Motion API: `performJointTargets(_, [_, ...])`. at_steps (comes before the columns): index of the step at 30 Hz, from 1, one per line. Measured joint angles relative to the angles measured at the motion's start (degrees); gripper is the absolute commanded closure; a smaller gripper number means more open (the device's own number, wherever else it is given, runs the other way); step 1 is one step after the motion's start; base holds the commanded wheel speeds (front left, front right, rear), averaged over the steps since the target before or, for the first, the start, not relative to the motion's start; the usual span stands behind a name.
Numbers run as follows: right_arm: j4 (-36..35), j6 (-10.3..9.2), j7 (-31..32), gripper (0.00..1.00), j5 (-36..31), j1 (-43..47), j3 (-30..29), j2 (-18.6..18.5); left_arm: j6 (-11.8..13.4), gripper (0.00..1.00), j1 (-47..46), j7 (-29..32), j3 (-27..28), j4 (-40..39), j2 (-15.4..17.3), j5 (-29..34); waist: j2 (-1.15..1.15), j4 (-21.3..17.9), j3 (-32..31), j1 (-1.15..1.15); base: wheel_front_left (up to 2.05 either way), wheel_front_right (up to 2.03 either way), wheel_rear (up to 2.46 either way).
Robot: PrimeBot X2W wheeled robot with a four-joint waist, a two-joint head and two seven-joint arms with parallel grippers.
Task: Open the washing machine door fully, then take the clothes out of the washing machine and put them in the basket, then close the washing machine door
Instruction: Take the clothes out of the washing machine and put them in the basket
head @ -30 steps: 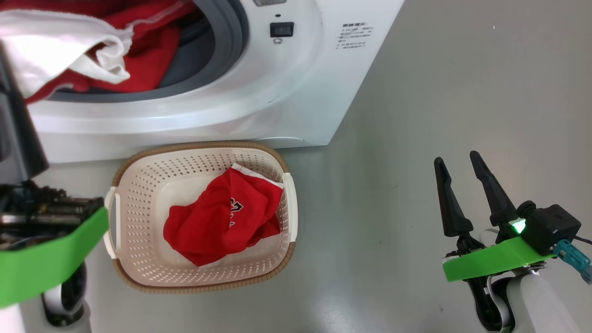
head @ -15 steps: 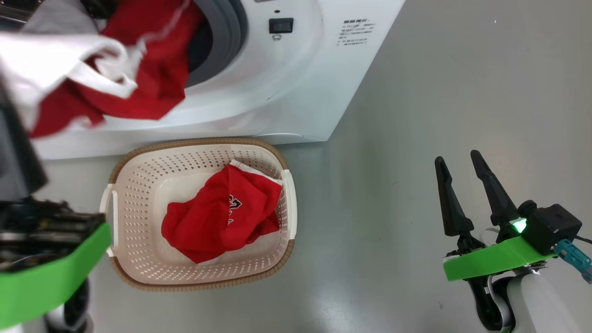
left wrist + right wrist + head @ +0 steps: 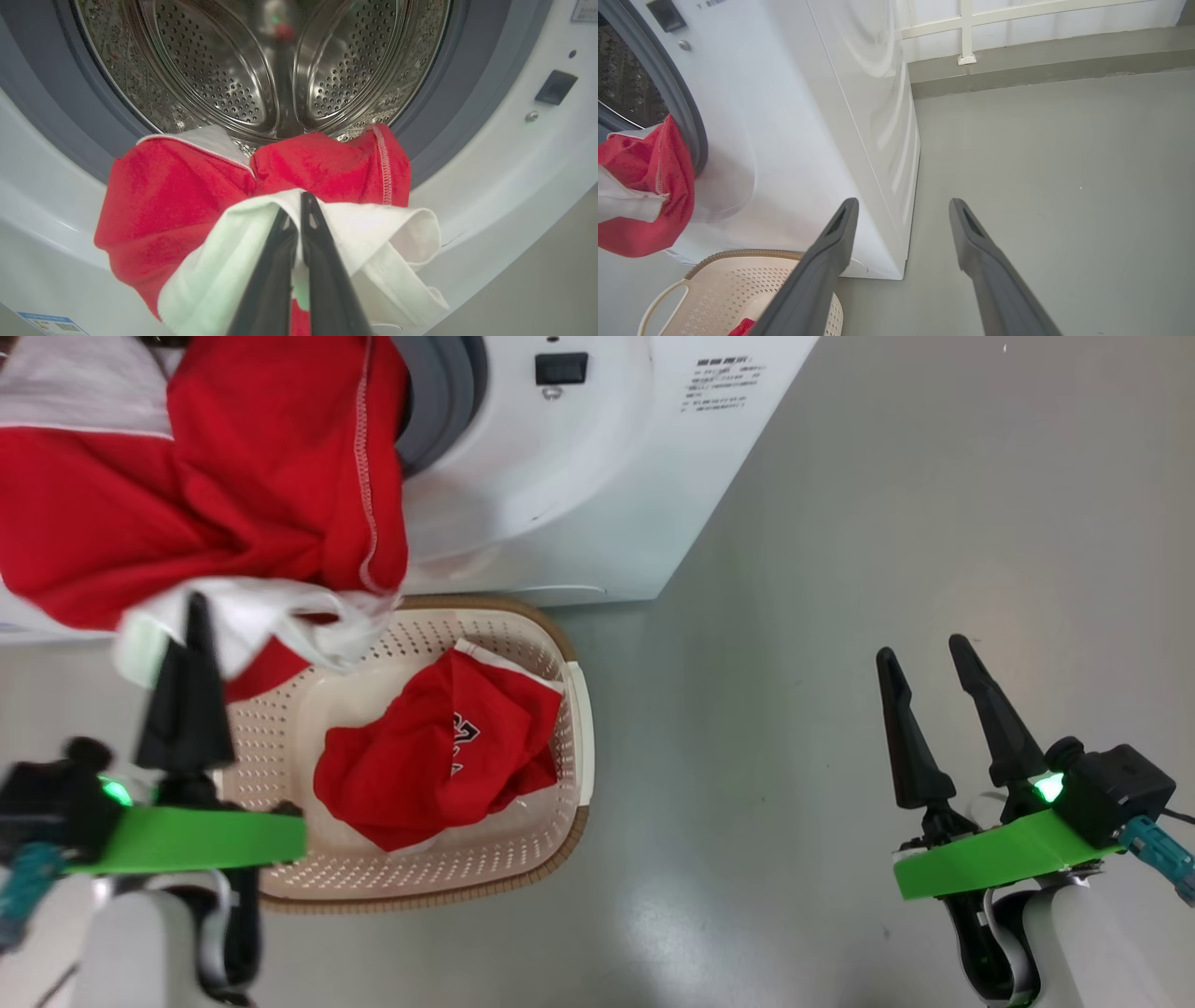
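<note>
At lower left, the left claw [image 3: 194, 625] points up with both dark fingers pressed together, pinching a fold of the clothes [image 3: 364, 224]; a green wrist band and a pale forearm sit below it. At lower right, the right claw [image 3: 920, 651] has its fingers spread apart, holding nothing and leaning slightly leftward.

The floor [image 3: 887, 523] is smooth, glossy grey and takes up the right side and bottom of the head view. The washing machine [image 3: 579, 495] stands on it at the upper left. The basket [image 3: 439, 882] sits on it just below the machine, at lower left of centre.
</note>
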Motion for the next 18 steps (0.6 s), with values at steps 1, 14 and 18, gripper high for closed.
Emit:
performJointTargets(1, [-0.07,0.00,0.01,0.00,0.00,-0.13,0.01,0.00,-0.01,1.00,-0.05,0.00,-0.49,1.66,0.01,0.01,0.00,-0.05,0.30,0.00,0.00,0.00,0.00])
performJointTargets(14, [-0.70,0.00,0.00,0.00,0.07,-1.77,0.10,-0.08,-0.01,1.00,-6.17,0.05,-5.64,20.84,0.11,0.87,0.00,-0.61,4.72,0.00,0.00,0.00,0.00])
performJointTargets(18, [-0.92,0.00,0.00,0.00,0.08,-2.85,0.23,-0.09,-0.01,0.85,-8.33,0.05,-6.22,25.57,0.73,0.79,0.00,-0.82,5.90,0.00,0.00,0.00,0.00])
